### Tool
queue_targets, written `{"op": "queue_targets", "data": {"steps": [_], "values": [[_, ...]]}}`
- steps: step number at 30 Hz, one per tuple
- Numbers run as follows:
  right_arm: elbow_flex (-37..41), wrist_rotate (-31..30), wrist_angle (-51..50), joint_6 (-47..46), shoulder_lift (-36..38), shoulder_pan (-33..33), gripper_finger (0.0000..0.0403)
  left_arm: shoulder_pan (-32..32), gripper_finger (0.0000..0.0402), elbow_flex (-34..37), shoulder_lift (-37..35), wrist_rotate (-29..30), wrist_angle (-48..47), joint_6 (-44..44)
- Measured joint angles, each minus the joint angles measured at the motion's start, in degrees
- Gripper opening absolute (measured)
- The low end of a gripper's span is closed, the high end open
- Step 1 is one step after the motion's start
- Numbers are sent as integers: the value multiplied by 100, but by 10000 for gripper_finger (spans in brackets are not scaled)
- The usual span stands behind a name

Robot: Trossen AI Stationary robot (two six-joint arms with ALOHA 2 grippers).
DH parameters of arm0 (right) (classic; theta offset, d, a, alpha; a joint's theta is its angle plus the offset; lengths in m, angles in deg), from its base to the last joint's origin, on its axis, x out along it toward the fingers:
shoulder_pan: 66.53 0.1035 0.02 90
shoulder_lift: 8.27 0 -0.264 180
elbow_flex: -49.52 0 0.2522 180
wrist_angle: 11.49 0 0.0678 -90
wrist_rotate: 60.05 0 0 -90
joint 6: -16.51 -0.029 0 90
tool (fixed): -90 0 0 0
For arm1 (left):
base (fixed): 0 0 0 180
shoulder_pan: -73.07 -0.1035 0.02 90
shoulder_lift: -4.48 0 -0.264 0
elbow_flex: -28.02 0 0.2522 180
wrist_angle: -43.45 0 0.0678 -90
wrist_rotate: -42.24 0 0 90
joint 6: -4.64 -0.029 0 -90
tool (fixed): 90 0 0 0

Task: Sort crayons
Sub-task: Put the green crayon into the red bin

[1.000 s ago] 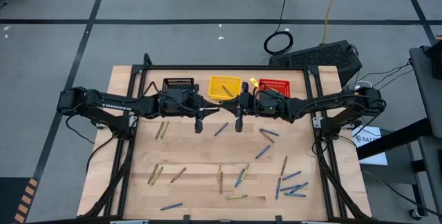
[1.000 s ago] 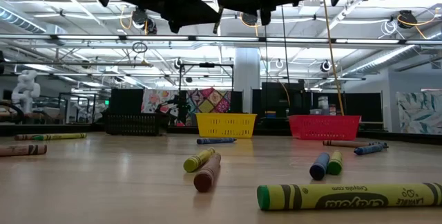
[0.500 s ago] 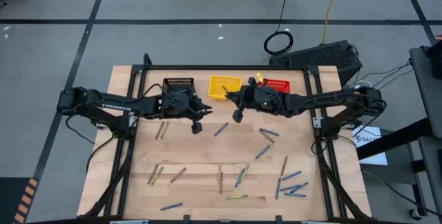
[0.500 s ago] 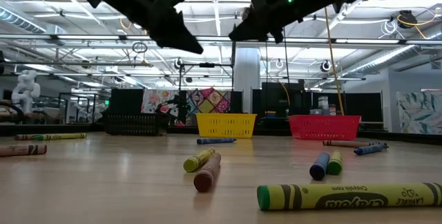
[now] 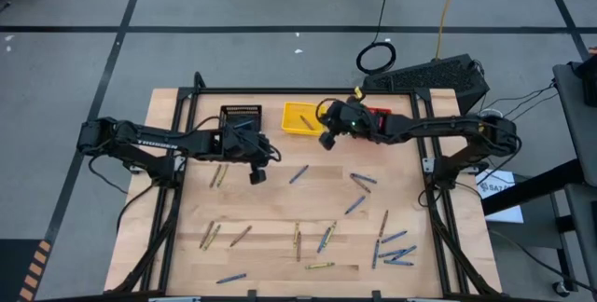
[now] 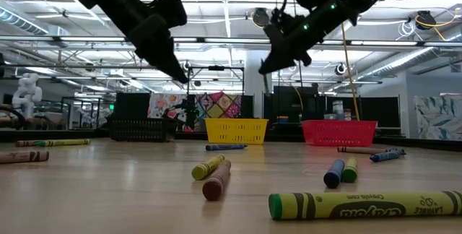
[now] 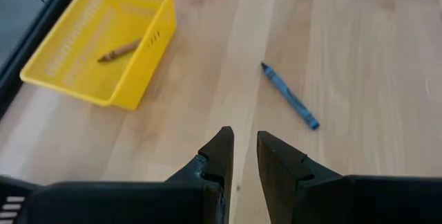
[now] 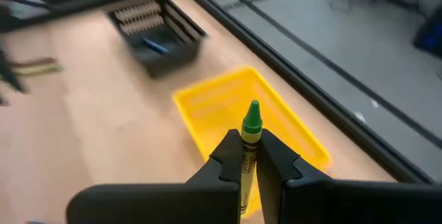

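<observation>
Right gripper [image 8: 250, 156] clamping a green-tipped olive-yellow crayon [image 8: 249, 131] above the yellow basket [image 8: 207, 106], left gripper [image 7: 243, 148] hovering narrowly parted and empty-fingered near a blue crayon [image 7: 290, 95]

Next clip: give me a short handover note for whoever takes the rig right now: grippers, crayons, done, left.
Right gripper: shut on a green-tipped yellow crayon, held above the yellow basket.
Left gripper: fingers slightly apart, holding nothing, above the table near the black basket.
Done: one tan crayon lies in the yellow basket; a blue one in the black basket.
Left: release the held crayon, then sort the many crayons scattered over the table, such as the blue crayon ahead of the left gripper. The red basket's contents cannot be seen.
</observation>
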Motion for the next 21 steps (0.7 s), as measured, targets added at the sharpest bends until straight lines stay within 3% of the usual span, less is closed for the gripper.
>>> {"op": "queue_targets", "data": {"steps": [21], "values": [[0, -305, -1121, -164, 175, -1023, 0, 0, 66, 2, 0, 0, -396, -2]]}}
